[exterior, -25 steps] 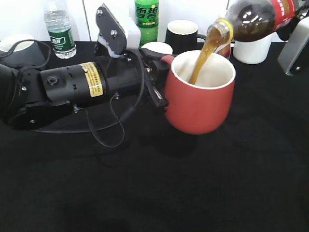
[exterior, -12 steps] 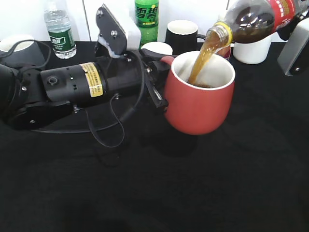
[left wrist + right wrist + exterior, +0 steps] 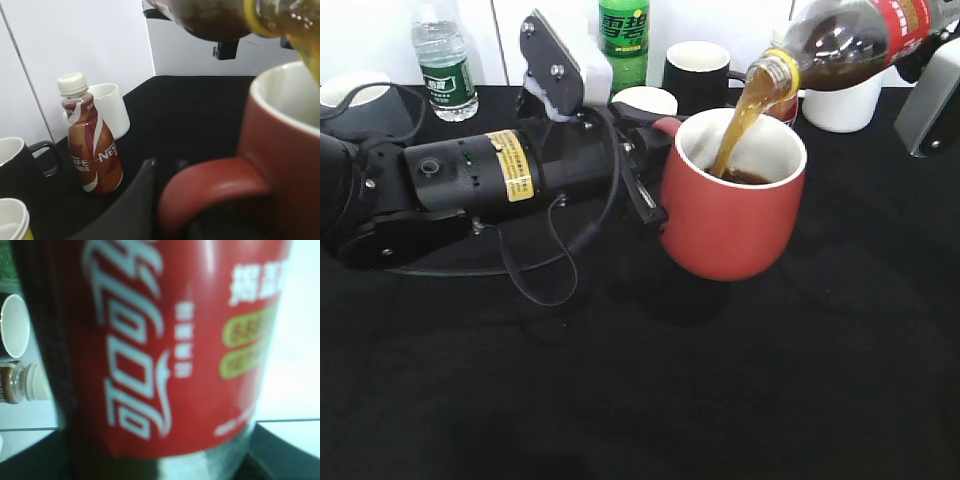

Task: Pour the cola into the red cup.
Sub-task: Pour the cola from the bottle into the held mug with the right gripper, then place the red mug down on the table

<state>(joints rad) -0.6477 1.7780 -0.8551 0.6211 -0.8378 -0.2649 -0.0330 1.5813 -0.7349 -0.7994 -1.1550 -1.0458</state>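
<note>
Cola: bottle (image 3: 850, 38) was tilted above the red cup (image 3: 735, 195), a brown stream falling into it.
Red cup: held above the black table (image 3: 720, 400), partly filled.
Left gripper (image 3: 645, 175): jaws clamped on the cup's handle (image 3: 212, 187).
Right gripper (image 3: 930, 60): jaws clamped on the bottle.
Nearby: Nescafe bottle (image 3: 90, 137) beside a white mug (image 3: 111, 110).

The cola bottle (image 3: 855, 38) runs off the top right edge, so the right gripper's fingers stay hidden. In the right wrist view its red label (image 3: 170, 340) fills the blurred picture. The red cup (image 3: 732, 195) hides the left gripper's tips.
</note>
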